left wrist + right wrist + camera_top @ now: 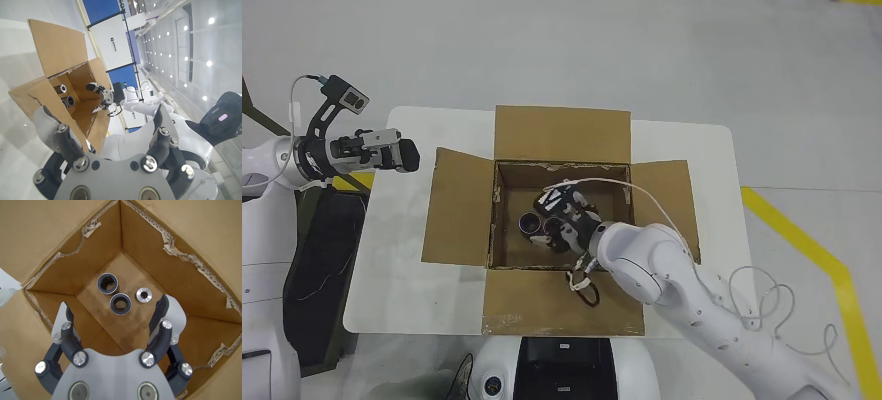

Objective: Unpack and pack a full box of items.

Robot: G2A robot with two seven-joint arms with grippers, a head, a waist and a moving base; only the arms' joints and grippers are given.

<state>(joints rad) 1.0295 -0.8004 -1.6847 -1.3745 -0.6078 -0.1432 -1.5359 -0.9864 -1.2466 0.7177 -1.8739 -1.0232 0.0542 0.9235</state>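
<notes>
The left gripper (410, 155) hangs over the table's (392, 290) left edge, fingers spread and holding nothing, well apart from the one box (562, 130). The box's four flaps are folded out and its rim is torn. Inside, two black rings (107, 286) (120, 304) and one silver bushing (144, 295) stand close together, with bare floor beside them. The right gripper (114, 302) hangs above them, jaws wide and empty.

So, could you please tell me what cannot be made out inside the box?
Top view: the right pincer and its arm cover much of the box floor.
Left wrist view: the box's near wall hides most of the floor.
Right wrist view: the pincer's mount covers the floor's near part.
</notes>
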